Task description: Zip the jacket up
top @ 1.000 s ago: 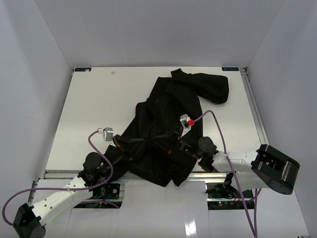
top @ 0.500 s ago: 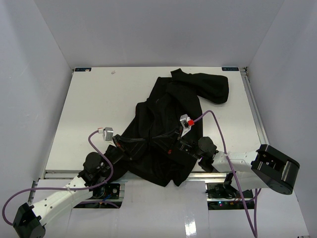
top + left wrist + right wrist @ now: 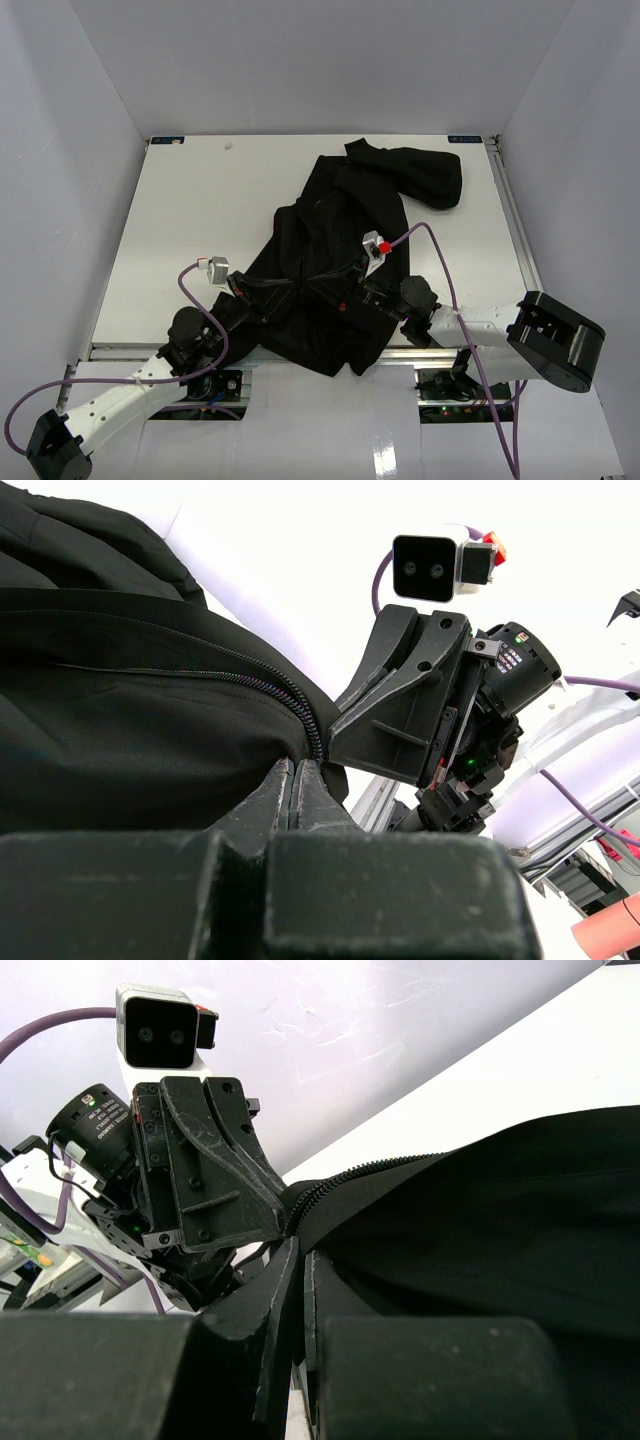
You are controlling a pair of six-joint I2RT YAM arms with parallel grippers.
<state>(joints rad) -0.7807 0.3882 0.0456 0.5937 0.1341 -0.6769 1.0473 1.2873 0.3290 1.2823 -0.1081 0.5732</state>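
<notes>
White table [image 3: 180, 220], flat, matte, bare over left half. Lying directly on it: black jacket [image 3: 340, 210], crumpled, running from far right diagonally to near edge, lower part draped over that edge.

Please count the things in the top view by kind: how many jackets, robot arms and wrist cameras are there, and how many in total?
jacket: 1
robot arms: 2 (left arm, right arm)
wrist cameras: 2 (left wrist camera, right wrist camera)
Total: 5
</notes>
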